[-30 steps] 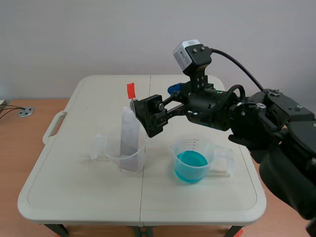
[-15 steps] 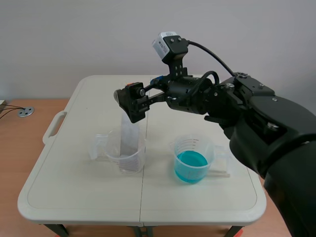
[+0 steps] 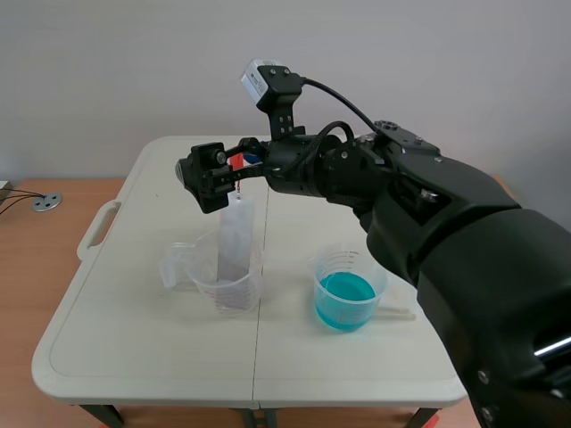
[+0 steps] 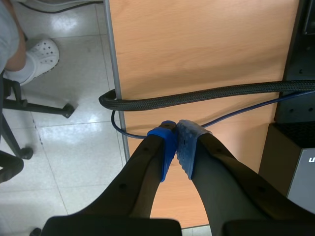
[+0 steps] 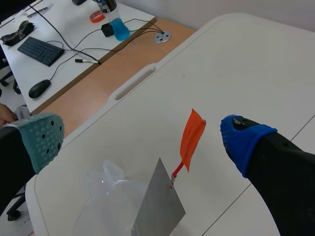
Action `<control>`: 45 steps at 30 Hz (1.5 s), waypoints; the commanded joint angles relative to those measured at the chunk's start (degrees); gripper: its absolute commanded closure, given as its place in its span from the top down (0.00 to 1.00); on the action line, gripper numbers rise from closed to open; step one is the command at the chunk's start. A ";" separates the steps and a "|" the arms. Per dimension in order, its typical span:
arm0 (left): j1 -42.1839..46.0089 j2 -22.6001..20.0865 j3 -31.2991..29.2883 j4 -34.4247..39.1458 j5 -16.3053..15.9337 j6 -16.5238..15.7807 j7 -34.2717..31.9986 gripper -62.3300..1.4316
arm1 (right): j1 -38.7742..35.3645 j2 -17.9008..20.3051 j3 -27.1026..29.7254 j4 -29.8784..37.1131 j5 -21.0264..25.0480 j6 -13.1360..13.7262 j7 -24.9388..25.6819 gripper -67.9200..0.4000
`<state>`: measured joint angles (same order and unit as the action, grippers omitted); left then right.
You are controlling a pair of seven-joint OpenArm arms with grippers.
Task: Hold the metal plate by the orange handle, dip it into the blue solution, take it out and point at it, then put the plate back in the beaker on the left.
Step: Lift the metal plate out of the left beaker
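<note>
While the right gripper (image 5: pixel 142 141) gapes around the orange handle (image 5: pixel 192 140), an off-centre closing could shove the metal plate (image 5: pixel 158 206) sideways. Its beaker (image 3: pixel 203 278) might tip.

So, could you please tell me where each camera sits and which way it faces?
Scene view: between the arms, facing across the table to the wall; right arm shows.
Left wrist view: behind the shut left gripper, facing down at wooden desk and floor.
Right wrist view: behind the open right gripper, facing down at the orange handle.
Scene and right wrist views share the metal plate.
</note>
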<state>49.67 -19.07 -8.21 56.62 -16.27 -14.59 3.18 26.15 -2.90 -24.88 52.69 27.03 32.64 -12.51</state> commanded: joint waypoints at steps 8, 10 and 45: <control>0.61 -0.02 -0.15 0.66 0.07 -0.13 -0.33 0.07 | 2.58 -1.27 -0.33 -1.77 0.44 0.44 -0.07 0.98; 0.61 -0.02 -0.15 0.66 0.07 -0.13 -0.33 0.07 | 2.58 -1.27 -0.33 -1.77 0.44 0.44 -0.20 0.98; 0.61 0.00 -0.15 0.66 0.04 -0.13 -0.33 0.07 | 1.29 -1.25 -0.33 -1.27 1.44 10.08 1.66 0.02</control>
<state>49.67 -19.07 -8.21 56.62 -16.27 -14.59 3.18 26.81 -3.97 -24.88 49.87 27.68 42.06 -11.66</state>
